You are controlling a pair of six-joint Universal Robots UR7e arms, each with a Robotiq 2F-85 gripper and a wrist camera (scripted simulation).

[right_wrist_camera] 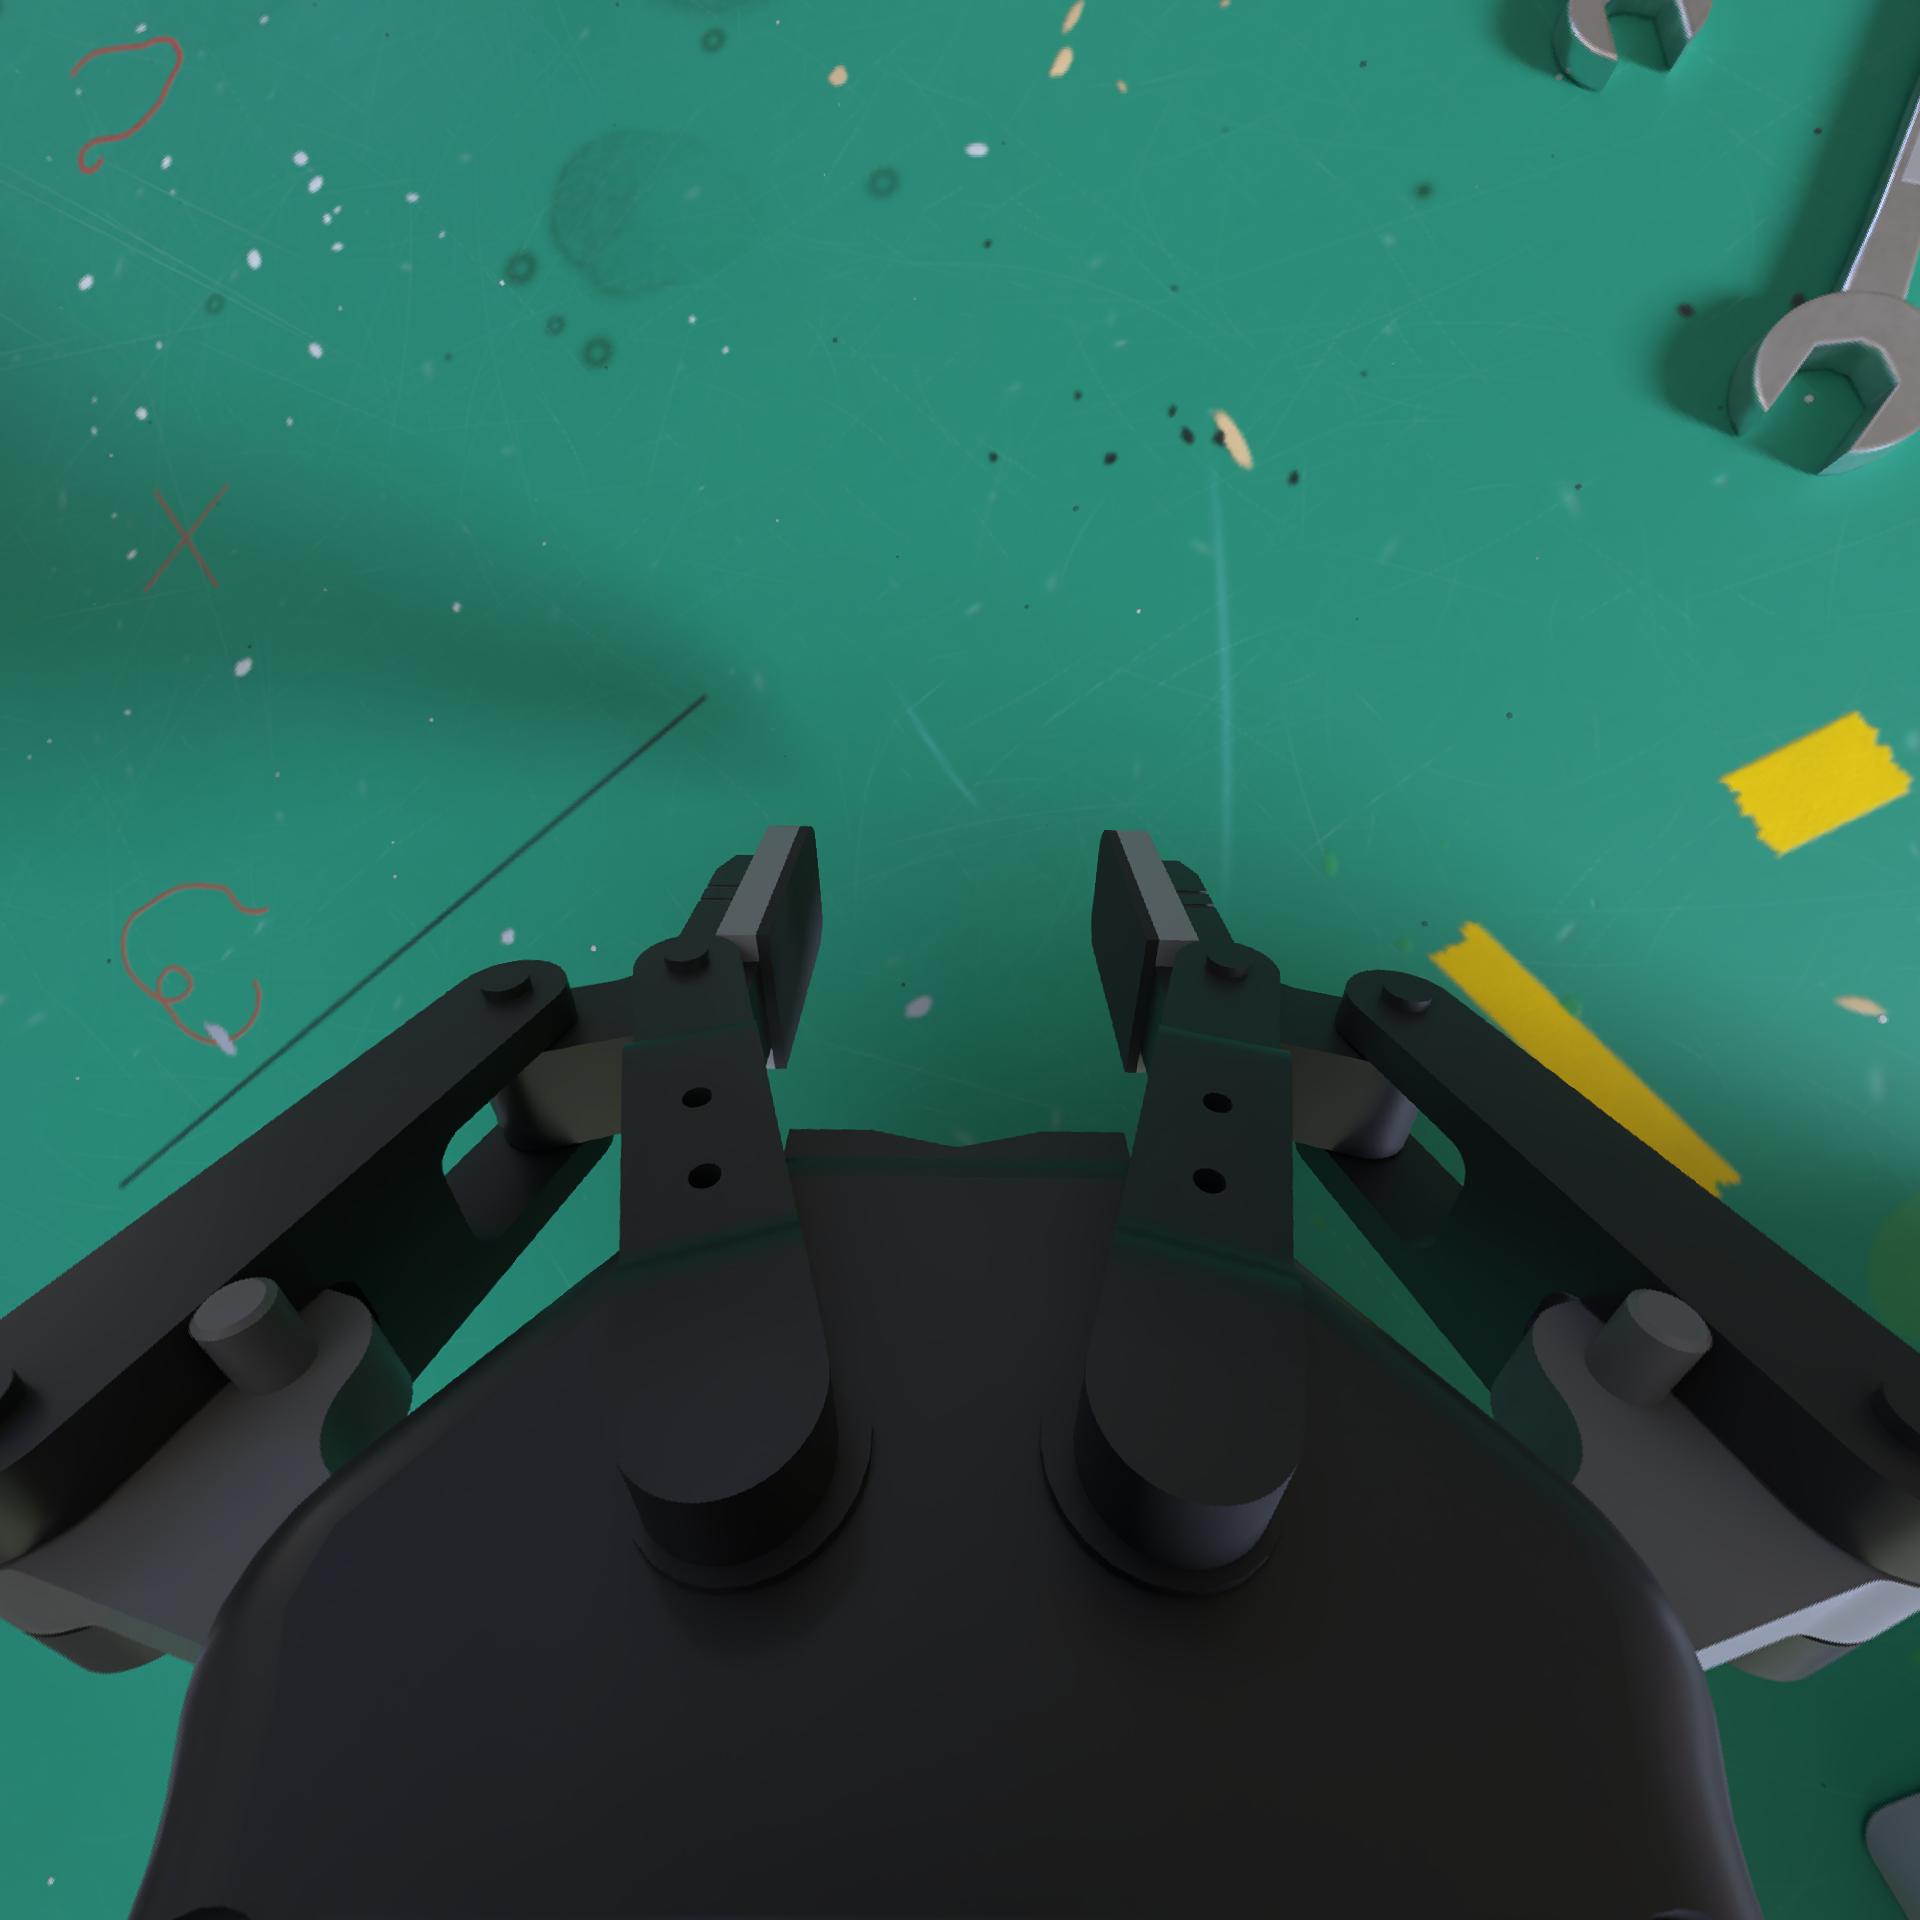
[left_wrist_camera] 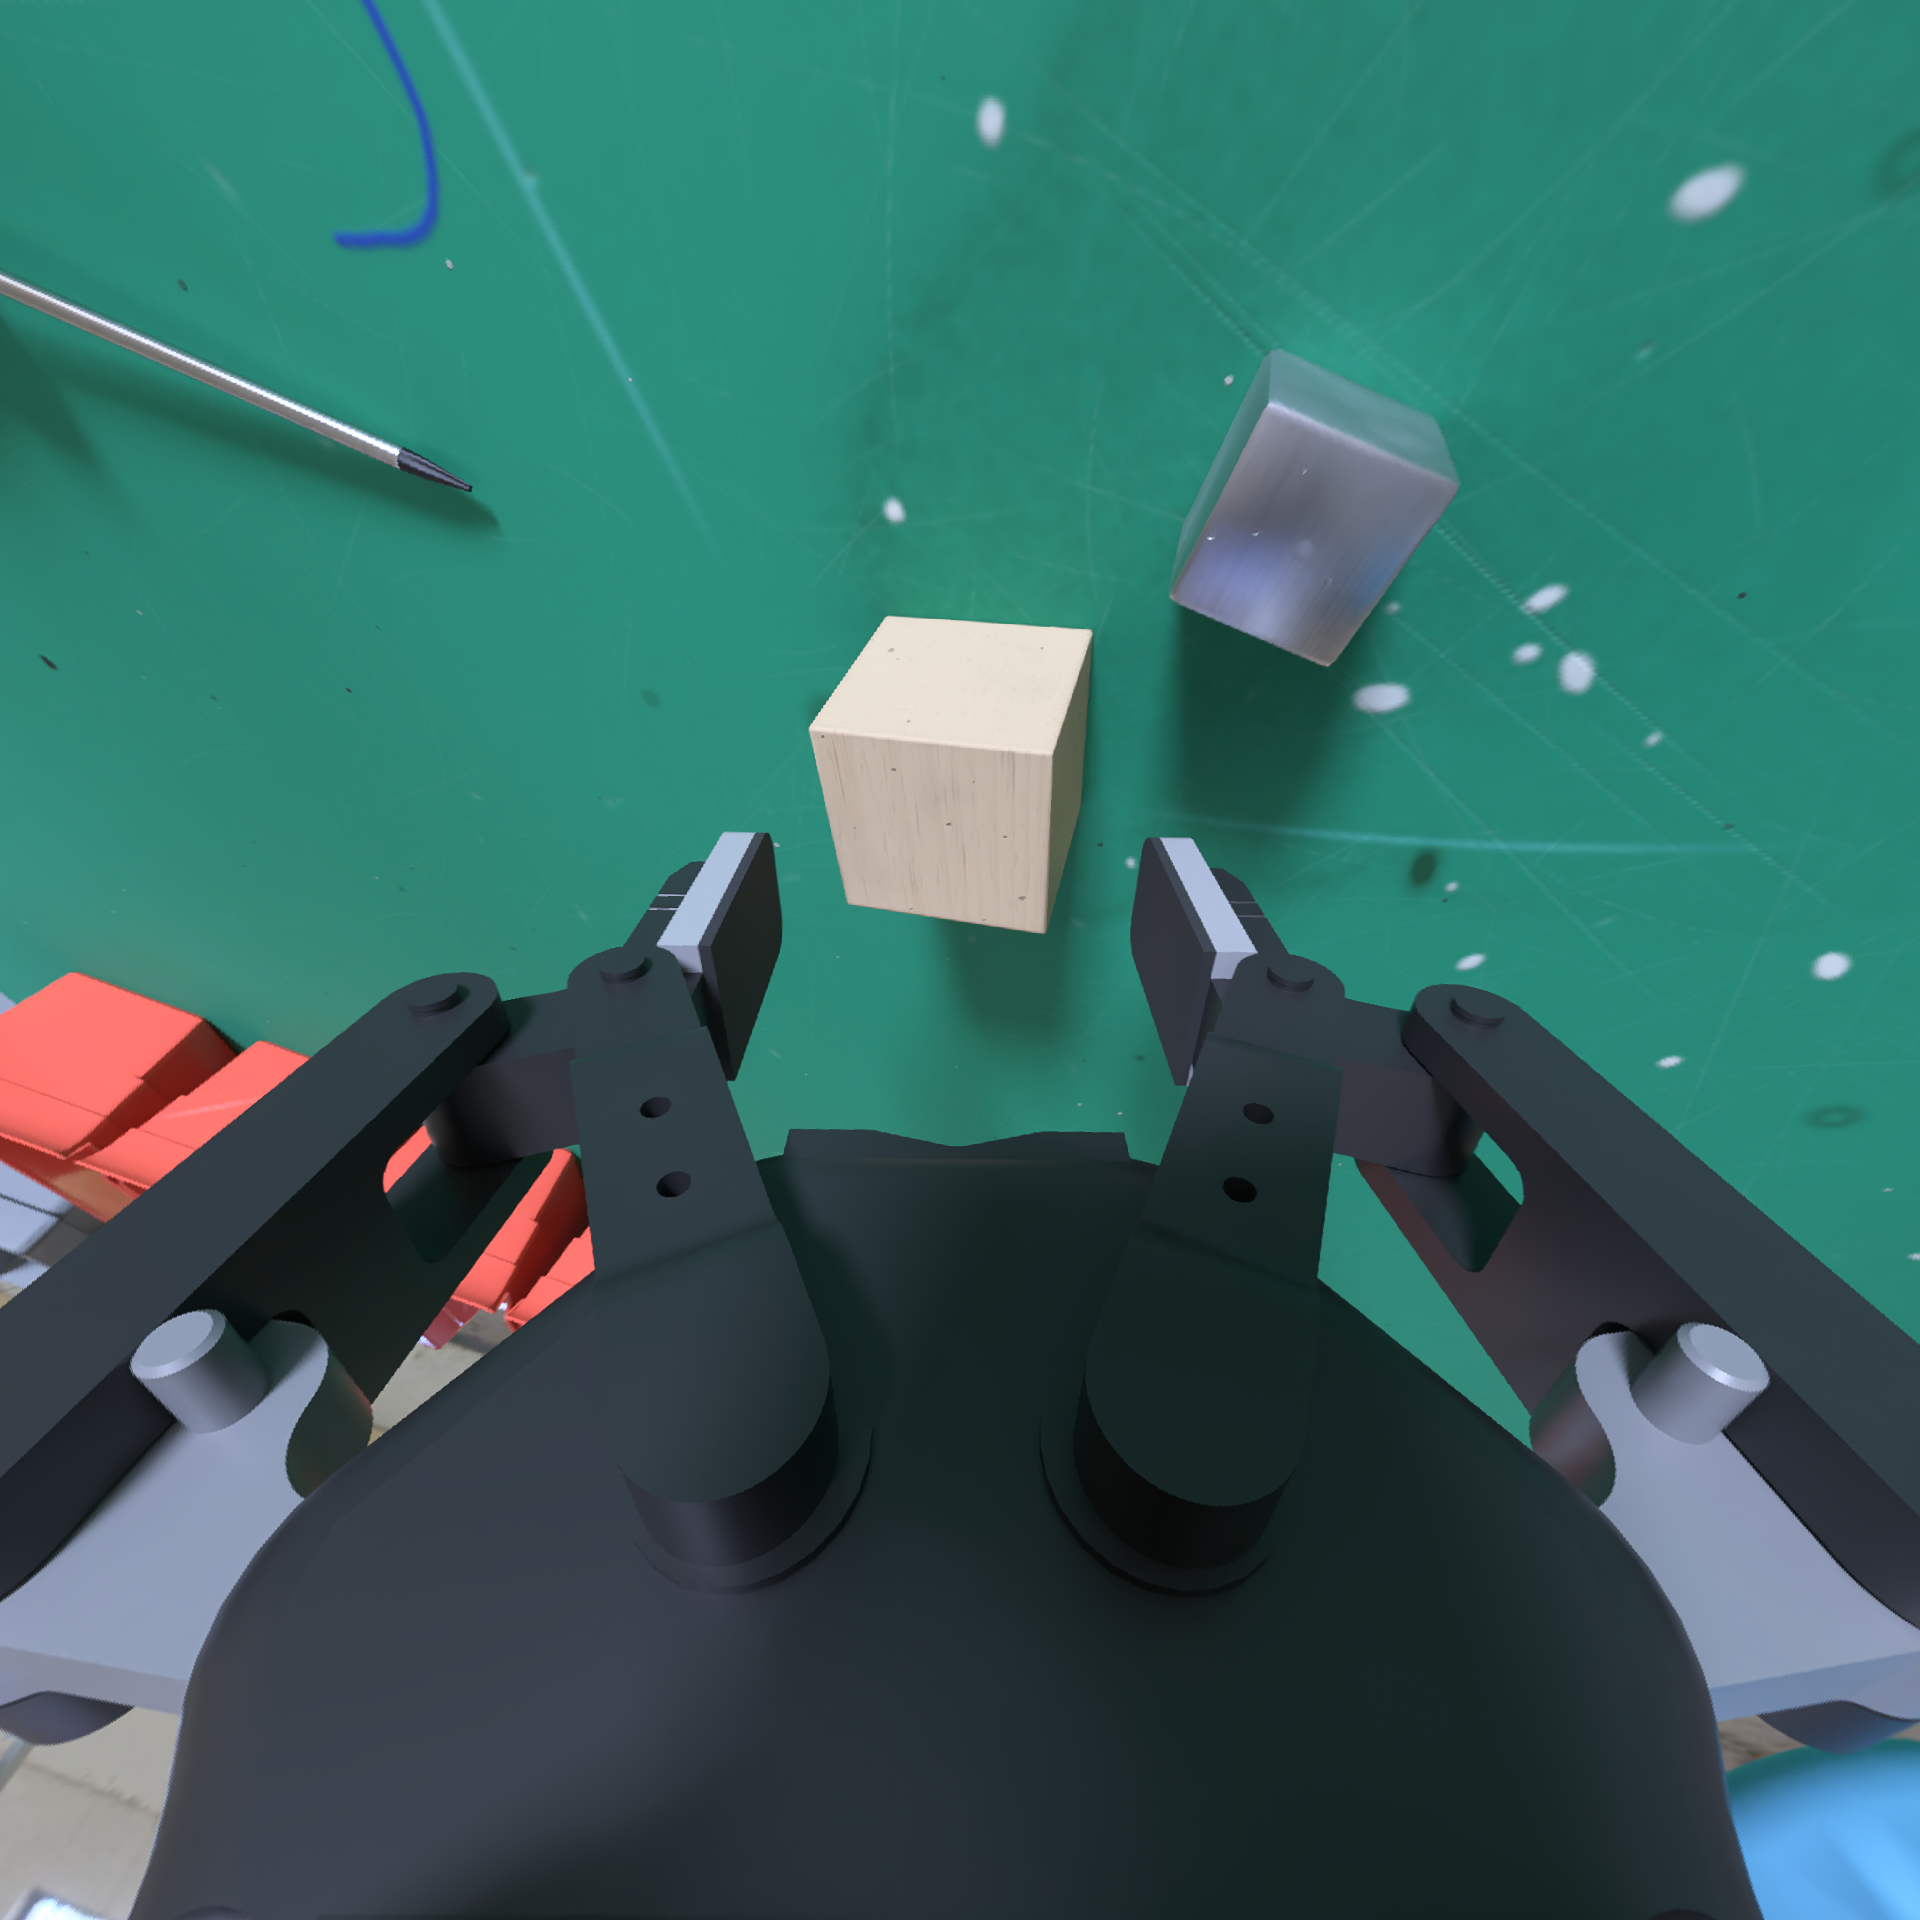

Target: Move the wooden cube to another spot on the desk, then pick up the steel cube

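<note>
Sitting upright, pale grained wooden cube (left_wrist_camera: pixel 951 774) near brushed steel cube (left_wrist_camera: pixel 1311 509).

Scuffed green desk mat (right_wrist_camera: pixel 935 520); possibly wooden floor beyond.

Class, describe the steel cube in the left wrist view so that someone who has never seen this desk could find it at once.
Start from the green desk mat and find the open left gripper at the bottom middle. Just beyond its jaws sits the pale wooden cube; the steel cube lies past it to the upper right, apart from it. It is the only grey, shiny metal block, turned at an angle.
</note>
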